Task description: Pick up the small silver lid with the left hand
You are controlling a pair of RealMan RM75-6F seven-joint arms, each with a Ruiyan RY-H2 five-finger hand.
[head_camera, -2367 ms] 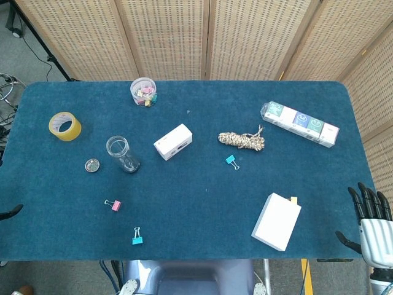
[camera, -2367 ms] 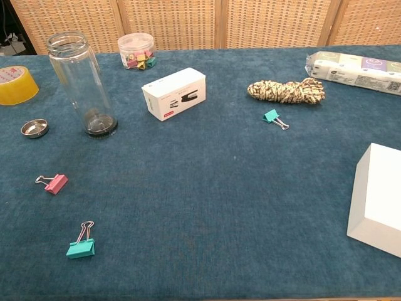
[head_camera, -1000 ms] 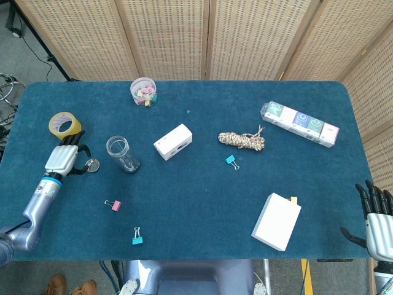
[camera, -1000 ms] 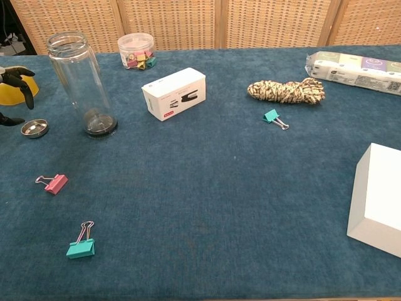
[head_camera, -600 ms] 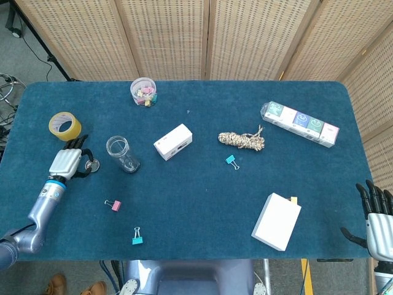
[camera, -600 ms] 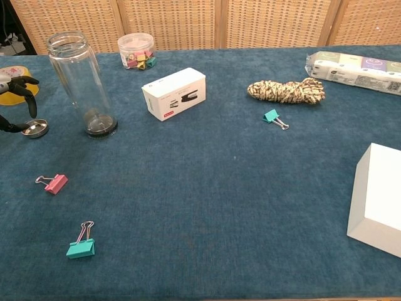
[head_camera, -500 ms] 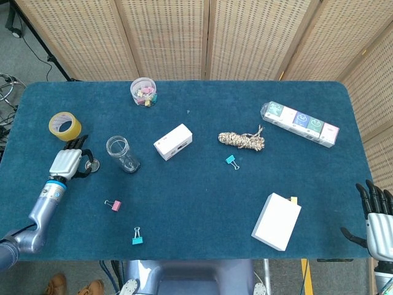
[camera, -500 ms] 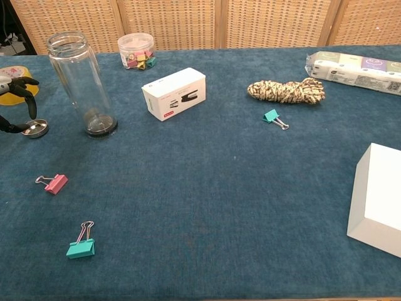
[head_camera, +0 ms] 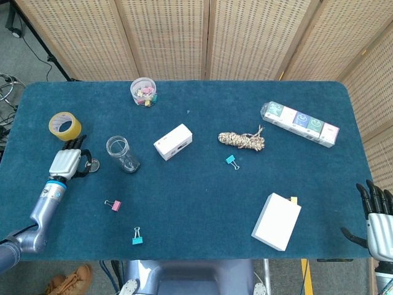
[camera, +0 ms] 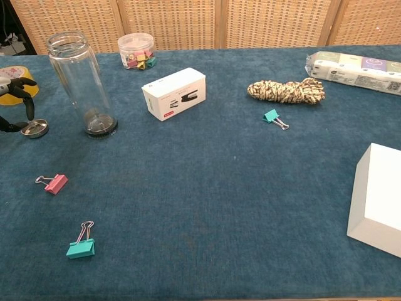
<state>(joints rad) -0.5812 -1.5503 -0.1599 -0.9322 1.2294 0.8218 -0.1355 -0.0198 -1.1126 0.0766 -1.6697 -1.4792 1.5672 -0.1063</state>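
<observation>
The small silver lid [camera: 34,128] lies flat on the blue table cloth, left of the glass jar; in the head view the lid [head_camera: 93,165] peeks out beside my fingers. My left hand [head_camera: 64,161] reaches it from the left edge. In the chest view my left hand [camera: 15,103] arches over the lid, with the thumb at its left rim and one finger [camera: 29,110] down on its far rim, pinching it. My right hand [head_camera: 377,220] hovers off the table's right front corner, fingers spread and holding nothing.
A tall glass jar [camera: 80,81] stands just right of the lid and a yellow tape roll [head_camera: 64,125] lies behind the hand. A pink clip [camera: 53,183], teal clips, a small white box [camera: 174,93], a rope bundle [camera: 286,91] and a big white box [head_camera: 276,220] lie further right.
My left hand came in from the left edge, dropped onto the lid and brought thumb and finger to its rim. The lid has stayed in place. The right hand sank slightly.
</observation>
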